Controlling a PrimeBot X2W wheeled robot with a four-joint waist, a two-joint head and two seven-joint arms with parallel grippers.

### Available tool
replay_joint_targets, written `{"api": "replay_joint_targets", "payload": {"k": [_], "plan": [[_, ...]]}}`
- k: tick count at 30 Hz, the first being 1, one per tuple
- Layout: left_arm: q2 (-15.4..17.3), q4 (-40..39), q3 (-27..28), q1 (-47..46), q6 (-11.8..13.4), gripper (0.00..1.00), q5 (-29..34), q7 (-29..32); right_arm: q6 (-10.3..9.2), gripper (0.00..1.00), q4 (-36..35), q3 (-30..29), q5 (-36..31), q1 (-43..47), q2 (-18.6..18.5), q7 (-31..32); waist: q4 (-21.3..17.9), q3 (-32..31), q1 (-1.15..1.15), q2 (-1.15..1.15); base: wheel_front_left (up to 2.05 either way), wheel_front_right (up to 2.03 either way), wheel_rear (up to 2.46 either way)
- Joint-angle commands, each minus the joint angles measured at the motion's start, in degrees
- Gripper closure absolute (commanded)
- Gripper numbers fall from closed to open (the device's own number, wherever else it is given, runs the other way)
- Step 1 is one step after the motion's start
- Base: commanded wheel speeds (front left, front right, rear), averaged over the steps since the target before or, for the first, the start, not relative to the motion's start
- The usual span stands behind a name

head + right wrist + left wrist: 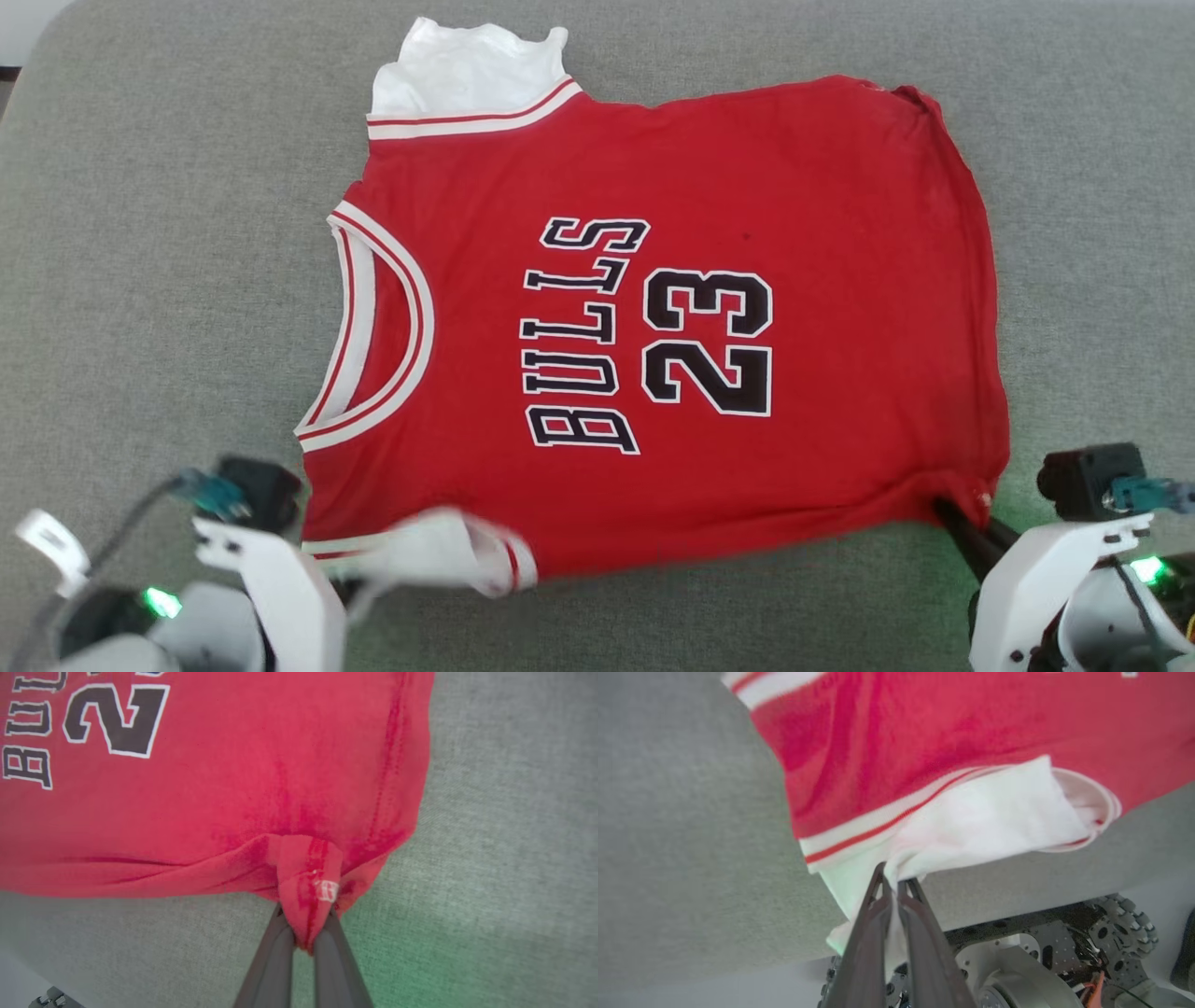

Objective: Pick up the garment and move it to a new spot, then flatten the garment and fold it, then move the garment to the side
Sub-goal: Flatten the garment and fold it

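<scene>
You have the garment spread ahead: left claw clamped on its white sleeve, right claw clamped on its hem corner (both at the near edge).

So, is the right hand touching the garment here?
Touching. The right wrist view shows the right hand shut on a bunched red corner of the garment, with the fabric pinched in its grip.

Head view looks steeply down on whole garment on grey surface. Left wrist view sits close at near white sleeve, right wrist view close at hem corner; both spots lie along head view's lower edge
</scene>
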Motion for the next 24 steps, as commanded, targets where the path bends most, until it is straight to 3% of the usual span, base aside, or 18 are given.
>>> {"api": "replay_joint_targets", "payload": {"k": [1, 5, 10, 17, 24], "plan": [[1.4, -0.7, 0.7, -1.5, 0.5, 1.00, 1.7, -0.2, -0.30, 1.00, -0.9, -0.4, -0.4, -0.5, 0.1, 0.4, 0.0, 0.0, 0.00, 0.00, 0.00, 0.00, 0.00], [4.4, -2.1, 2.7, -6.3, -0.3, 1.00, 4.9, 0.5, -0.30, 1.00, -3.3, -1.4, -1.1, -3.5, 0.6, 1.2, -0.1, 0.0, 0.00, 0.00, 0.00, 0.00, 0.00], [5.2, -0.2, 4.1, -14.8, -4.4, 1.00, 10.1, 2.0, -0.31, 1.00, -3.1, -2.0, -2.2, -9.1, 0.3, 1.7, -0.2, 0.4, 0.00, 0.00, 0.00, 0.00, 0.00], [-2.0, 11.2, 2.6, -26.1, -13.1, 1.00, 14.2, 4.7, -0.30, 1.00, 2.8, -0.7, -4.3, -18.3, -1.2, 0.4, 0.0, 2.4, 0.00, 0.00, 0.00, 0.00, 0.00], [-10.3, 27.6, 0.7, -32.5, -20.7, 1.00, 14.1, 5.3, -0.30, 1.00, 13.6, 2.5, -5.3, -27.6, -2.7, -2.9, -0.6, 4.8, 0.00, 0.00, 0.00, 0.00, 0.00]]}}
